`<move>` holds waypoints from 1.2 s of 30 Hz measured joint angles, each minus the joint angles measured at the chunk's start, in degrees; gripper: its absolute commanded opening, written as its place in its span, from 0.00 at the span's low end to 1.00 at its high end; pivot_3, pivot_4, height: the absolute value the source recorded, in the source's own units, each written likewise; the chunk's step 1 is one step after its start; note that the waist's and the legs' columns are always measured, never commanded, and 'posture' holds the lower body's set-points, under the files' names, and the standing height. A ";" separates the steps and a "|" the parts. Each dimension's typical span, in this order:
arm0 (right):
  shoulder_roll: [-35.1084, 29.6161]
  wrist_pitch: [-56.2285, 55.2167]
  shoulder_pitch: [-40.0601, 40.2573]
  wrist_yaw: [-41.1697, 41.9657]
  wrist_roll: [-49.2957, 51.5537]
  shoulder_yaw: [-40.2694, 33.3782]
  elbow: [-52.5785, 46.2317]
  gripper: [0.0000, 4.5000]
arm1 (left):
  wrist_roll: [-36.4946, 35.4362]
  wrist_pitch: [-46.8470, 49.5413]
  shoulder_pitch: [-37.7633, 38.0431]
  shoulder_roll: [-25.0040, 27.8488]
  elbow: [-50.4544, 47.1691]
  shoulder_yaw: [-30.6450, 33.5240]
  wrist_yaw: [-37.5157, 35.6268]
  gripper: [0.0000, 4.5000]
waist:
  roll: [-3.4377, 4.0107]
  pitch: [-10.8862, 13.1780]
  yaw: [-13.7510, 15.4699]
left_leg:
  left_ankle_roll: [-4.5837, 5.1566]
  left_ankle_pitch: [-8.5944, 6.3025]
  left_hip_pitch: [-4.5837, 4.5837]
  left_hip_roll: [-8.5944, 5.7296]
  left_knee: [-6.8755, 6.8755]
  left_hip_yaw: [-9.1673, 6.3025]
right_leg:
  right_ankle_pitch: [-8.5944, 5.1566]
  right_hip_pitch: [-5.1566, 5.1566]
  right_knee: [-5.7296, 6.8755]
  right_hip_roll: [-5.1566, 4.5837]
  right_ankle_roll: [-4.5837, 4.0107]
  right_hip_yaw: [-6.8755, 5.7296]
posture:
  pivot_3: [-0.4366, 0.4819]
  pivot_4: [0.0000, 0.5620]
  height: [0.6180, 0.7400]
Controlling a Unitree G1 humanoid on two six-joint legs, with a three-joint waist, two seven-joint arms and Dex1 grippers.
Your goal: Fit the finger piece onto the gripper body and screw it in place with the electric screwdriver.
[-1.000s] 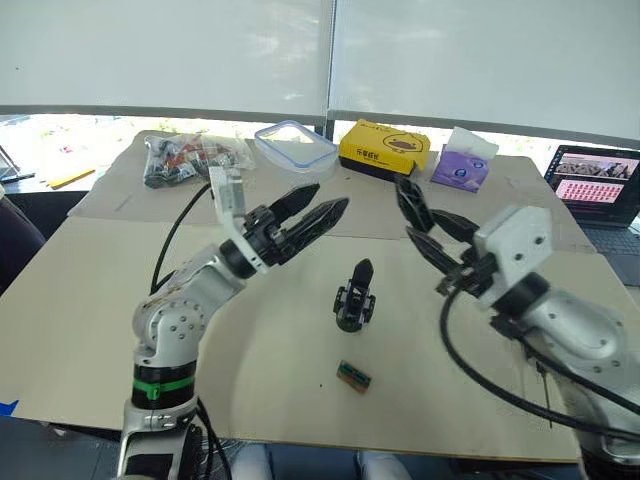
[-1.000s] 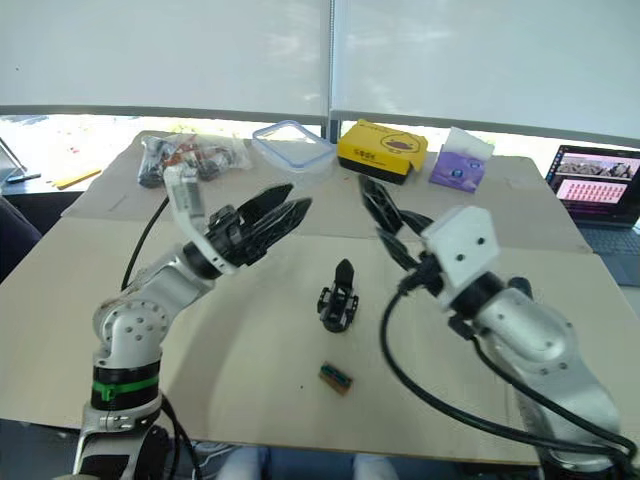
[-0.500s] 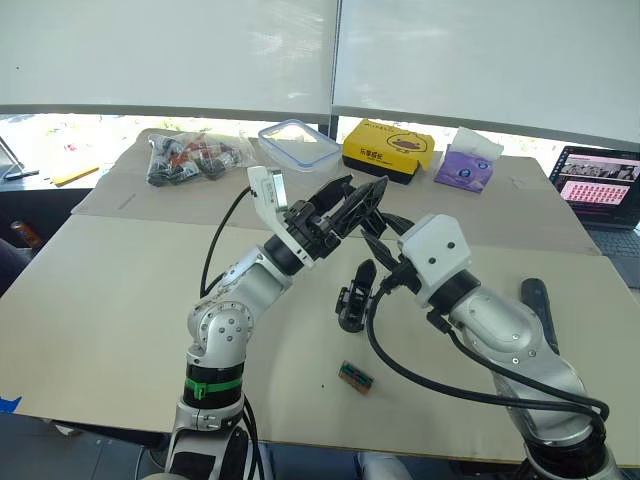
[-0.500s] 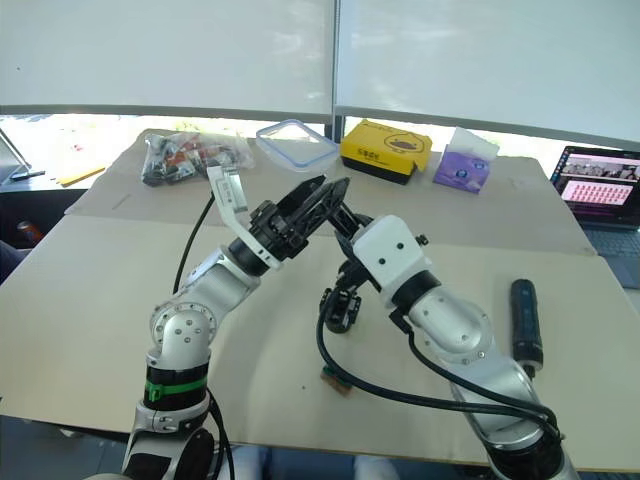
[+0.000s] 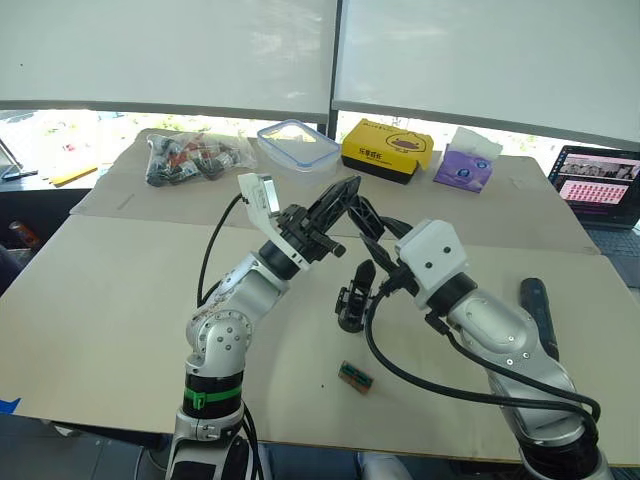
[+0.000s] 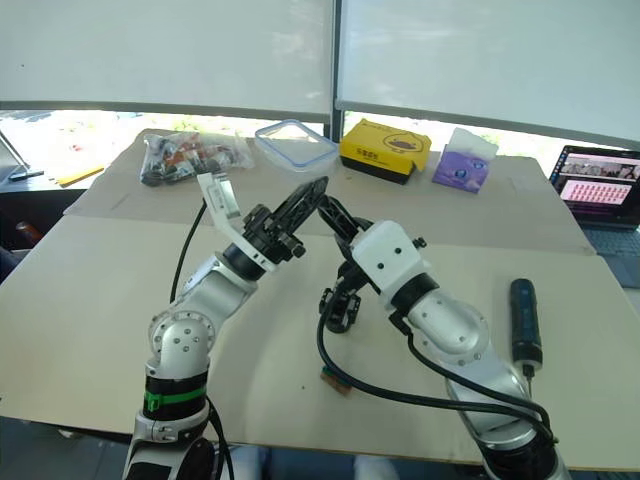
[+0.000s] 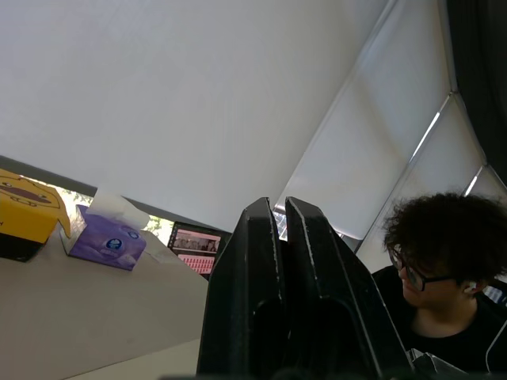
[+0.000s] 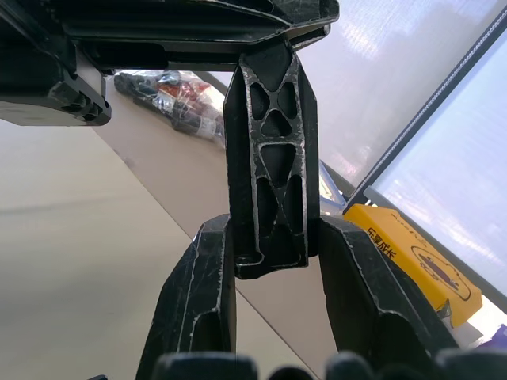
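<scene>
The finger piece (image 8: 273, 158), a flat black ribbed blade, is clamped between the fingers of my right gripper (image 8: 273, 229). Its far end meets the closed fingers of my left gripper (image 7: 279, 204), which appear shut on that tip. Both grippers (image 5: 345, 192) (image 5: 362, 210) meet in the air just above and behind the gripper body (image 5: 352, 295). The body stands upright on the table with its one finger pointing up. To the right, the electric screwdriver (image 6: 525, 322) lies flat on the table beside my right forearm.
A small green-and-brown block (image 5: 354, 376) lies in front of the gripper body. At the table's far side are a bag of parts (image 5: 190, 155), a clear lid (image 5: 297, 143), a yellow box (image 5: 385, 150), a purple tissue pack (image 5: 465, 165) and a laptop (image 5: 598, 185). A person (image 7: 444, 269) sits near the table.
Both arms swung inward and met above the gripper body. The left gripper's fingers went from wide open to shut at the finger piece's tip. The right gripper kept its hold.
</scene>
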 measured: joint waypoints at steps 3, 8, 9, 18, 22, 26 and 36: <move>0.59 -0.11 -0.04 1.52 1.01 -1.11 0.28 0.47 | -0.10 -0.12 -0.08 -0.98 0.23 0.36 0.39 0.00 | 0.00 0.00 0.03 | 0.00 0.00 0.00 0.00 0.00 0.00 | 0.00 0.01 -0.01 0.00 0.00 0.00 | 0.48 0.27 1.00; -2.23 -1.70 -1.53 8.62 6.16 -6.36 2.06 0.85 | -2.50 0.04 -2.92 0.67 2.45 2.66 -0.98 0.00 | -0.02 0.04 -0.03 | 0.00 0.00 0.00 0.00 0.00 0.00 | -0.05 0.01 -0.03 0.00 0.09 0.00 | 0.48 0.27 1.00; -2.98 -2.27 -1.59 9.86 7.12 -7.65 2.22 0.93 | -3.01 0.07 -3.40 1.22 2.63 3.09 -1.36 0.00 | -0.02 0.04 -0.03 | 0.00 0.00 0.00 0.00 -0.01 0.00 | -0.06 0.01 -0.03 0.00 0.10 0.00 | 0.48 0.27 1.00; -11.94 14.70 -4.83 25.66 39.14 -20.26 5.35 0.99 | -8.02 12.08 -7.25 19.93 8.17 3.06 -18.75 0.00 | 0.01 0.21 -0.60 | 0.00 0.00 0.01 0.00 -0.11 -0.01 | -0.05 -0.06 -0.01 0.00 0.05 0.00 | 0.48 0.27 1.00; -16.31 29.65 -9.45 26.72 53.40 -19.92 8.29 0.99 | -9.35 19.23 -8.12 27.80 8.86 -0.74 -30.89 0.00 | 0.04 0.26 -0.49 | -0.01 -0.01 0.00 0.00 -0.19 -0.01 | -0.05 -0.08 -0.07 -0.03 -0.15 0.00 | 0.48 0.27 1.00; -15.33 36.80 -12.74 24.19 59.56 -16.71 9.62 0.99 | -9.16 20.98 -8.50 28.05 8.85 -3.55 -34.89 0.00 | 0.02 0.27 -0.30 | 0.00 -0.01 -0.25 0.00 -0.18 -0.01 | -0.05 -0.32 -0.06 -0.02 -0.15 -0.01 | 0.48 0.27 1.00; -10.87 45.01 -18.21 15.32 68.69 -13.59 13.78 0.99 | -4.31 20.43 -10.00 27.18 8.78 -7.19 -38.10 0.00 | 0.03 0.27 -0.24 | 0.03 0.01 -0.90 0.00 -0.12 -0.07 | 0.16 -1.01 0.20 0.04 -0.22 -0.01 | 0.48 0.27 1.00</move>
